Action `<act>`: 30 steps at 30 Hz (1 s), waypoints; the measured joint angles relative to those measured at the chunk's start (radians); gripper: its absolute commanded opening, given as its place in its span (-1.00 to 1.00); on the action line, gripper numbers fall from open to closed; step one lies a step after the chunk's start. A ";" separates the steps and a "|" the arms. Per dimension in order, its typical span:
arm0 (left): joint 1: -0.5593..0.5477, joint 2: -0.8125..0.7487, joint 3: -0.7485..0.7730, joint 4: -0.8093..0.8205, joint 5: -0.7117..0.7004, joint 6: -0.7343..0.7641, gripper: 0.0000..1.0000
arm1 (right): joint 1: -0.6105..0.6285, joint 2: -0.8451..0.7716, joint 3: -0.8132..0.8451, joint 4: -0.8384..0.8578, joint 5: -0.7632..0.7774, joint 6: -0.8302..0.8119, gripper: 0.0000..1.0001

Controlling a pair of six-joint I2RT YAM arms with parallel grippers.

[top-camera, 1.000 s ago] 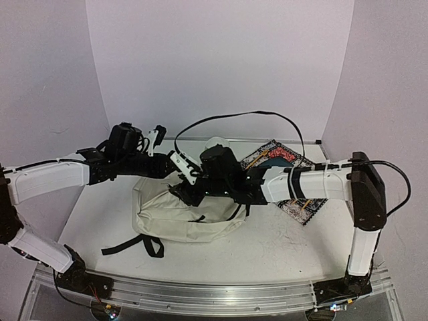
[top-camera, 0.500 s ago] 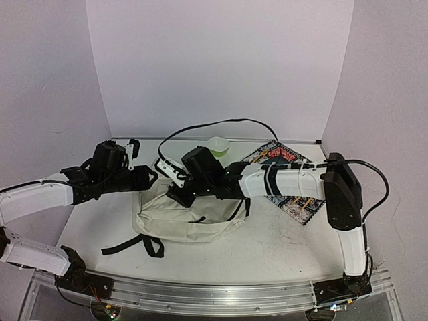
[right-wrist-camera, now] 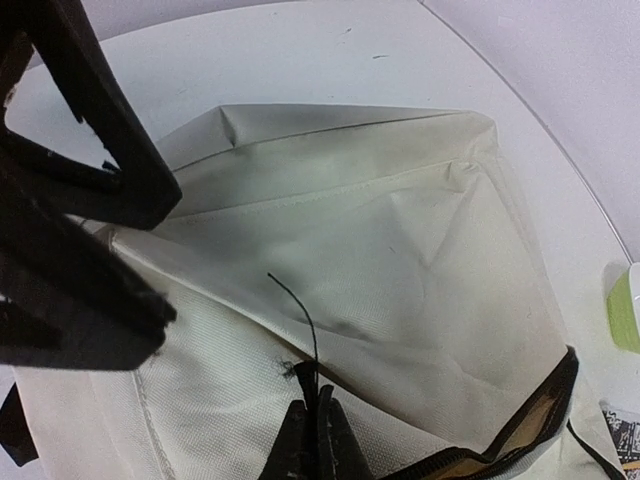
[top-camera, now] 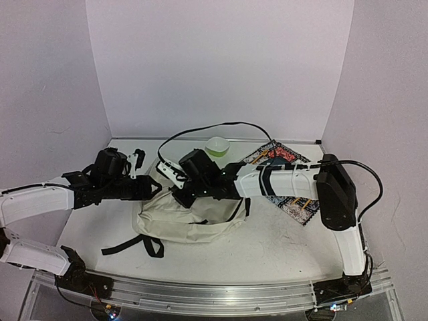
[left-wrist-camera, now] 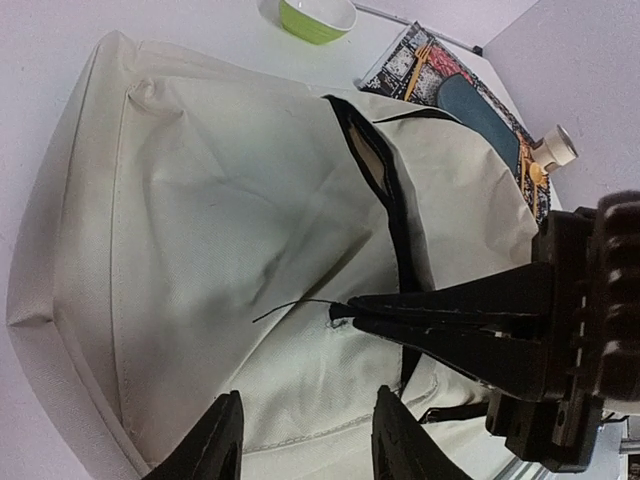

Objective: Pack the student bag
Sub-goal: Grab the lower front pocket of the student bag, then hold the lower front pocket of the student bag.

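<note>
My right pincer (right-wrist-camera: 313, 400) pressed together, pinching small black frayed bit with thin thread on student bag (right-wrist-camera: 400, 260), beside zipper line. My left pincer (left-wrist-camera: 305, 410) spread, holding nothing, just above cream fabric, facing right pincer's tips. Bag lies flat on table (top-camera: 281, 247) under both pincers. Green bowl (left-wrist-camera: 318, 15) well beyond them.

Item count: one bag (top-camera: 190, 227); one green bowl (top-camera: 217, 145); one patterned placemat (top-camera: 299, 206); two arms: left arm (top-camera: 37, 199), right arm (top-camera: 291, 180).
</note>
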 measured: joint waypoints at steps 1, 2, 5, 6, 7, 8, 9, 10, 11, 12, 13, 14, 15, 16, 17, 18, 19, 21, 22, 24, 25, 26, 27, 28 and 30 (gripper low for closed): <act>-0.006 0.009 0.000 0.000 0.003 0.002 -0.09 | -0.001 0.000 0.000 0.000 0.000 0.011 -1.00; -0.015 0.019 0.000 0.000 0.006 0.005 -0.09 | -0.003 -0.002 -0.002 0.000 -0.001 0.018 -1.00; -0.053 0.047 0.001 0.000 0.005 0.012 -0.08 | -0.011 -0.020 -0.024 0.001 -0.008 0.052 -1.00; -0.069 0.053 0.001 0.000 0.002 0.013 -0.08 | -0.014 -0.030 -0.036 0.004 -0.013 0.068 -1.00; -0.083 0.058 0.001 0.000 -0.004 0.014 -0.08 | -0.019 -0.043 -0.052 0.010 -0.021 0.089 -1.00; -0.097 0.061 0.001 0.002 -0.008 0.014 -0.07 | -0.023 -0.056 -0.066 0.013 -0.028 0.109 -1.00; -0.109 0.062 0.001 0.005 -0.013 0.013 -0.07 | -0.028 -0.070 -0.081 0.018 -0.035 0.131 -1.00; -0.119 0.062 0.001 0.010 -0.020 0.012 -0.06 | -0.034 -0.088 -0.101 0.030 -0.045 0.157 -1.00; -0.128 0.062 0.001 0.019 -0.028 0.010 -0.05 | -0.038 -0.101 -0.115 0.035 -0.051 0.179 -1.00; -0.131 0.062 0.001 0.026 -0.031 0.008 -0.05 | -0.043 -0.114 -0.129 0.045 -0.058 0.203 -1.00; -0.135 0.062 0.001 0.035 -0.034 0.004 -0.05 | -0.048 -0.124 -0.142 0.054 -0.064 0.226 -1.00; -0.140 0.062 0.001 0.045 -0.038 -0.002 -0.04 | -0.052 -0.134 -0.153 0.063 -0.069 0.249 -1.00; -0.145 0.063 0.000 0.058 -0.042 -0.007 -0.03 | -0.055 -0.138 -0.161 0.070 -0.074 0.265 -1.00; -0.151 0.064 0.000 0.072 -0.047 -0.012 -0.02 | -0.058 -0.141 -0.168 0.082 -0.082 0.285 -1.00; -0.158 0.066 0.000 0.089 -0.048 -0.016 -0.02 | -0.060 -0.141 -0.171 0.090 -0.090 0.302 -1.00; -0.164 0.070 0.000 0.105 -0.050 -0.018 -0.01 | -0.061 -0.141 -0.175 0.097 -0.098 0.317 -1.00; -0.169 0.077 0.000 0.126 -0.052 -0.021 -0.01 | -0.061 -0.141 -0.179 0.104 -0.106 0.333 -1.00; -0.177 0.096 0.000 0.162 -0.054 -0.028 0.00 | -0.061 -0.141 -0.182 0.114 -0.118 0.359 -1.00; -0.180 0.107 0.000 0.177 -0.055 -0.032 0.01 | -0.061 -0.141 -0.184 0.121 -0.124 0.372 -1.00; -0.190 0.134 0.000 0.207 -0.074 -0.037 0.02 | -0.061 -0.142 -0.190 0.140 -0.132 0.405 -1.00; -0.195 0.147 0.000 0.221 -0.088 -0.038 0.03 | -0.061 -0.143 -0.195 0.148 -0.136 0.422 -1.00; -0.200 0.159 -0.003 0.234 -0.102 -0.039 0.04 | -0.061 -0.145 -0.198 0.154 -0.140 0.437 -1.00; -0.205 0.168 -0.006 0.247 -0.114 -0.041 0.04 | -0.061 -0.146 -0.202 0.159 -0.143 0.451 -1.00; -0.211 0.172 -0.015 0.261 -0.127 -0.045 0.05 | -0.061 -0.148 -0.206 0.164 -0.145 0.468 -1.00; -0.222 0.178 -0.036 0.287 -0.153 -0.056 0.06 | -0.061 -0.152 -0.215 0.177 -0.147 0.498 -1.00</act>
